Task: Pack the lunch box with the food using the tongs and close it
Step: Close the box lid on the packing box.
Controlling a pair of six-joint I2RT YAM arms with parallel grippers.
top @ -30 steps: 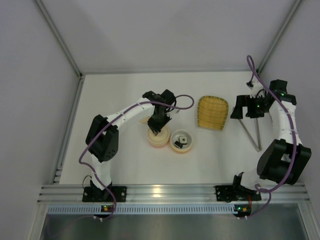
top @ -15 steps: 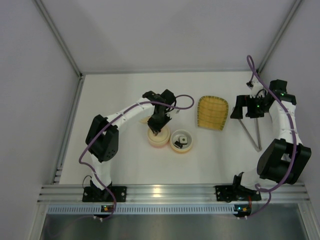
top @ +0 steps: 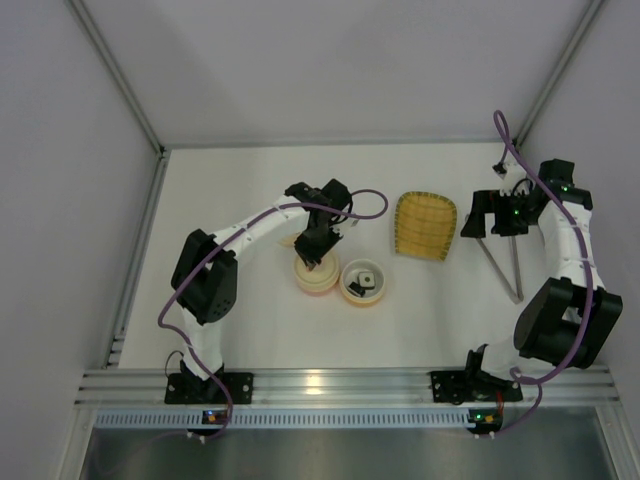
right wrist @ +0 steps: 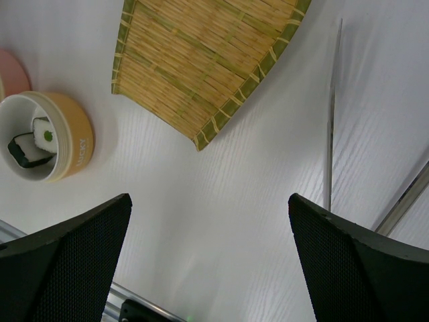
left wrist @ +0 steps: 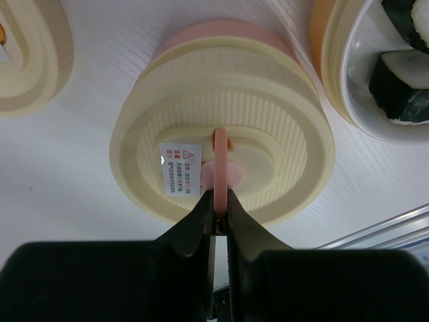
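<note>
Beside the lid's (left wrist: 268,121) warning sticker (left wrist: 182,170), left hand (left wrist: 220,208) pinches pink tab (left wrist: 220,161); right hand (right wrist: 208,201) gapes.

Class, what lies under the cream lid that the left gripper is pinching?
A pink container sits under the cream lid; only part of its rim shows. The left gripper is shut on the lid's pink tab. Anything inside the container is covered by the lid.

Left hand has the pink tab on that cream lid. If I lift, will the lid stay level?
Likely tilts: the left hand pinches only the thin pink tab, which looks soft. The cream lid looks like light plastic, so weight seems no worry. It may drag the pink box beneath.
</note>
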